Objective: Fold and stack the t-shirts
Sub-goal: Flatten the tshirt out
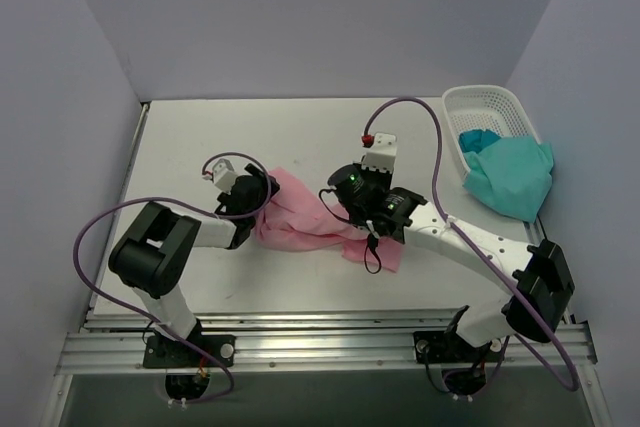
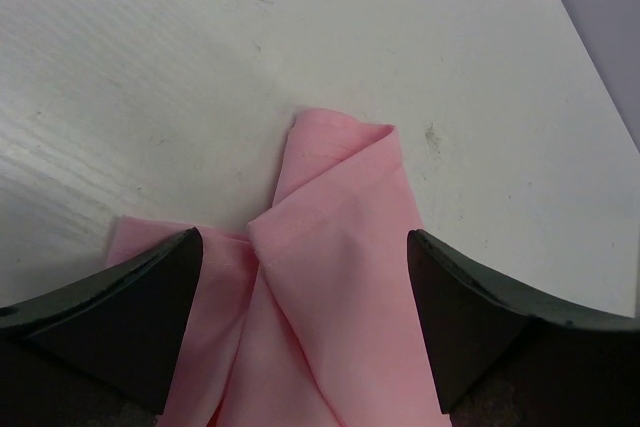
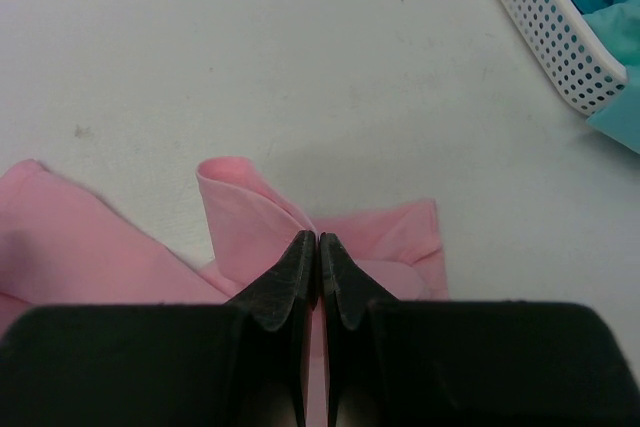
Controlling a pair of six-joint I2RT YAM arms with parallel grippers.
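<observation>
Flagging risks. Pink t-shirt (image 1: 300, 222) lies bunched in the middle of the table (image 1: 200, 127), between the two arms, not flat.

Left jaws stand wide apart, straddling a rolled fold at the shirt's edge, with nothing gripped. Right jaws are together and look to be pinching a thin raised loop of the same shirt near its other end.

- **Multi-layer grab:** if left closes where it is, it takes several layers at once. Any pull then drags a wad instead of one edge, and the fold comes out crooked.
- **Tip slip:** the right pinch sits at the very tips on thin cloth, so a sideways tug could slip it out.
- **Twist:** both arms pulling apart with the bunch between them could twist the shirt instead of spreading it.

Teal t-shirt (image 1: 515, 177) hangs over the rim of the white basket (image 1: 480, 97) at far right, part inside, part out. It is well apart from the pink one, but a wide right-arm swing could snag it or shove the basket.
</observation>
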